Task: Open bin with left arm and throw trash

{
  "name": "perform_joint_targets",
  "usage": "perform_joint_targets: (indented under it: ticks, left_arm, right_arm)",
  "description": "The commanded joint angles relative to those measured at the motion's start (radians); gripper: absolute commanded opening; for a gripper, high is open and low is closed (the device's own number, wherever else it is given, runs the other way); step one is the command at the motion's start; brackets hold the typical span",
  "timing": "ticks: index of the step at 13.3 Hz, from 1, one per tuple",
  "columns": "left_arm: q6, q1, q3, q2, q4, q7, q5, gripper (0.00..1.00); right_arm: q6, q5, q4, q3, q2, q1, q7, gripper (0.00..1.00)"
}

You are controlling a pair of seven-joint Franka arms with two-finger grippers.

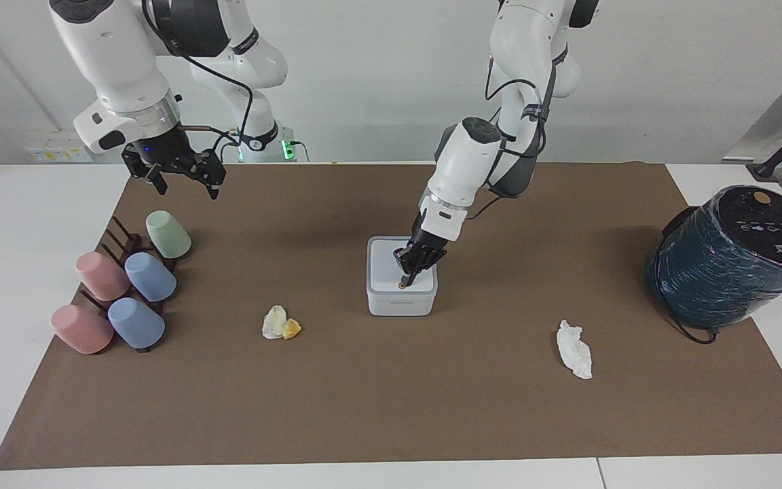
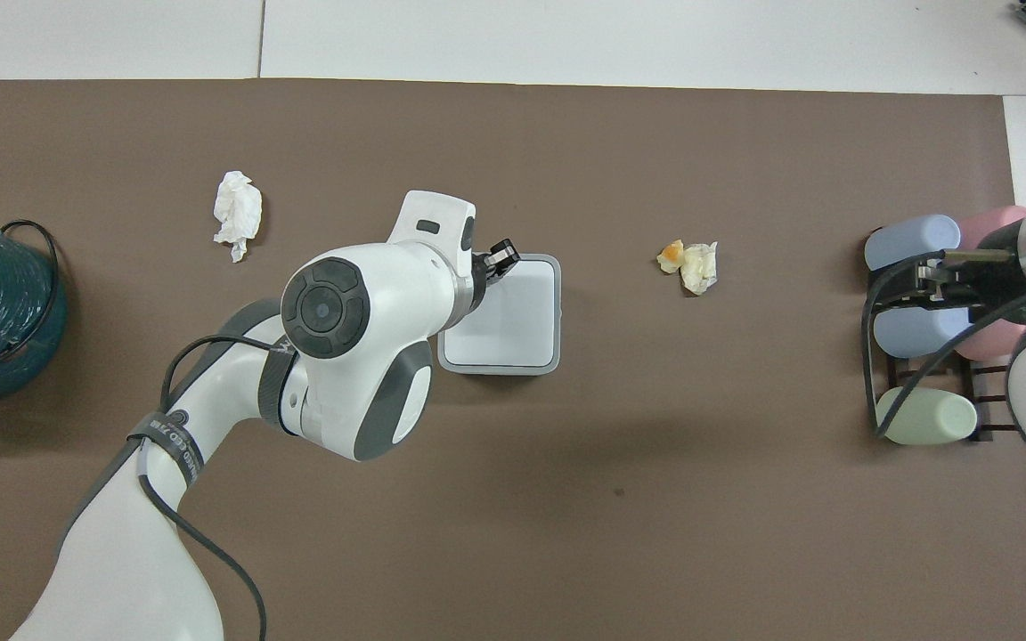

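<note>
The white bin [image 1: 391, 302] stands mid-mat with its lid down; it also shows in the overhead view [image 2: 513, 320]. My left gripper [image 1: 407, 278] is shut, tilted down, with its tip on the lid at the orange button [image 1: 401, 286]. In the overhead view the left gripper [image 2: 500, 258] covers the button. One tissue wad [image 1: 273, 322] with an orange peel scrap [image 1: 292, 329] lies toward the right arm's end. Another tissue wad [image 1: 574, 350] lies toward the left arm's end. My right gripper [image 1: 182, 178] is open and empty, waiting in the air over the mat beside the cup rack.
Several pastel cups [image 1: 150, 275] lie on a dark rack at the right arm's end. A big dark teal wrapped cylinder [image 1: 737, 258] with a black cable stands at the left arm's end. The brown mat [image 1: 391, 407] covers the table.
</note>
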Motion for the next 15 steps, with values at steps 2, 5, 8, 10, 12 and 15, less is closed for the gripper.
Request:
perform_joint_targets:
  ticks: [2,5,8,10,12,15]
  left_arm:
    - [-0.354,0.060,0.013,0.016,0.154,0.015,0.024,0.00]
    - [-0.565,0.132,0.015,0.011,0.255,0.094,0.029,0.00]
    - [-0.639,0.203,0.015,-0.013,0.243,0.243,0.053,0.00]
    - [-0.611,0.254,0.015,-0.042,0.167,0.344,0.061,0.00]
    - [-0.523,0.304,0.016,-0.065,0.082,0.421,0.062,0.22]
    - [-0.371,0.369,0.016,-0.084,-0.017,0.542,0.136,0.58]
  right_arm:
    - [0.167,0.009,-0.079,0.000,-0.017,0.003,-0.018,1.00]
    - [0.316,0.009,-0.124,0.010,0.048,0.040,0.001,1.00]
    - [0.443,0.009,-0.142,0.010,0.152,0.063,0.035,1.00]
    - [0.578,0.009,-0.170,0.010,0.211,0.063,0.040,1.00]
    - [0.628,0.009,-0.179,0.010,0.261,0.063,0.038,1.00]
    - [0.741,0.009,-0.220,0.012,0.317,0.074,0.040,1.00]
